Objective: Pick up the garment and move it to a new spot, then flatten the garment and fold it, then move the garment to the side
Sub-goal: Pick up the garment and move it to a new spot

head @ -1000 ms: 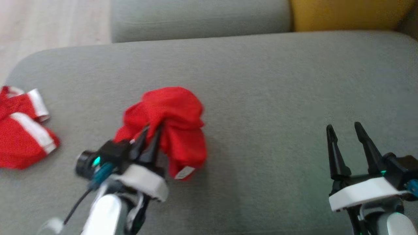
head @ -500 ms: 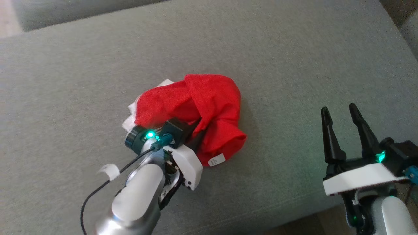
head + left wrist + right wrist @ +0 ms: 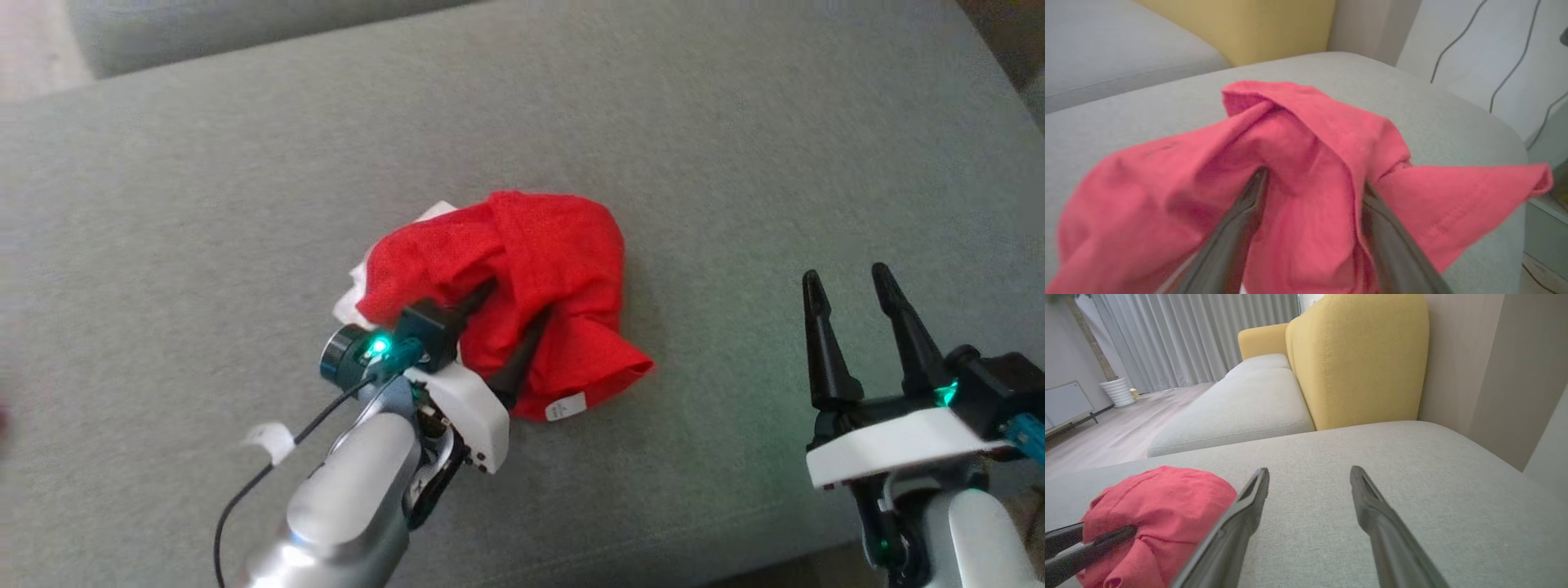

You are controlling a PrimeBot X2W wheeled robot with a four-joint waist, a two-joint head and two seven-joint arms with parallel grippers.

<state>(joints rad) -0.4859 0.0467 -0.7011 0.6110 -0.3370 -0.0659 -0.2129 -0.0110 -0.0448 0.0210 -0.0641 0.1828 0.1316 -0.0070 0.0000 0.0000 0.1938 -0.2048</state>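
Observation:
The garment (image 3: 555,245) is a crumpled red piece with white trim and a white label, lying in a heap on the grey seat cushion (image 3: 245,163). My left gripper (image 3: 519,299) is pushed into its near side, jaws spread apart. In the left wrist view the garment (image 3: 1167,175) bulges between and drapes over the tips of my left gripper (image 3: 1312,179). My right gripper (image 3: 845,274) hovers open and empty over the cushion well to the right. From its wrist camera the garment (image 3: 1163,498) lies left of my right gripper (image 3: 1309,470).
The cushion's front edge (image 3: 735,523) runs close to both arms at the lower right. A yellow backrest (image 3: 1359,359) and a second grey seat (image 3: 1241,404) stand beyond. A wall with hanging cables (image 3: 1494,49) lies past the cushion's right end.
My left gripper's jaws have spread apart from shut on the cloth, and the garment now rests on the cushion. The head camera turned early on. My right gripper stays as it was.

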